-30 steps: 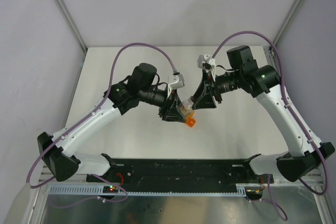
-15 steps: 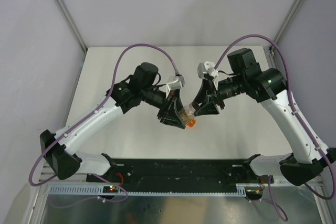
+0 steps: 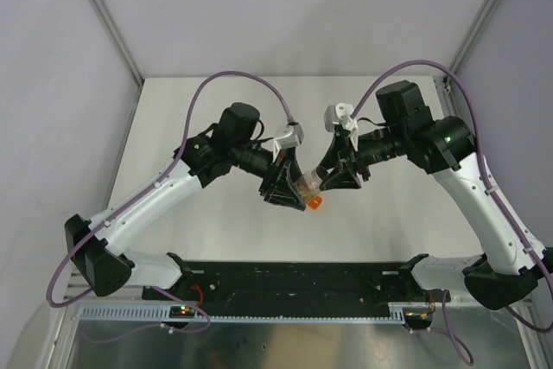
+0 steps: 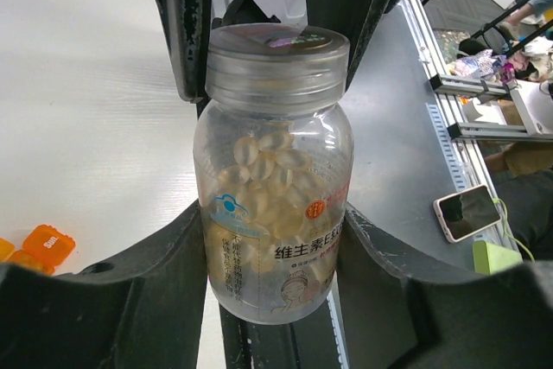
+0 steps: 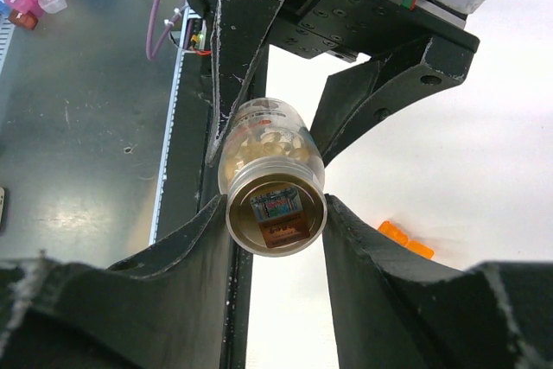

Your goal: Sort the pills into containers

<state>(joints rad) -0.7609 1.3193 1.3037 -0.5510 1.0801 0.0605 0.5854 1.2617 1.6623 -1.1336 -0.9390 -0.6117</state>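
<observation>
A white table (image 3: 216, 101) is filling the top view. At its centre the left gripper (image 3: 288, 191) is clamping the clear bottle (image 3: 304, 186) of pale pills (image 4: 270, 181). The right gripper (image 3: 332, 177) is pinching its cap (image 5: 275, 211). The orange box (image 3: 316, 202) is lying just below.

bottle (image 4: 276, 239): clear glossy plastic, printed label | pills (image 4: 263, 157): glossy, translucent pale yellow | left pincer (image 4: 273, 257): matt black plastic, edges scuffed pale | right pincer (image 5: 276, 222): same matt black plastic, rough worn edges | box (image 4: 47, 245): translucent orange plastic, shiny | worktop (image 4: 78, 110): smooth white, matt
</observation>
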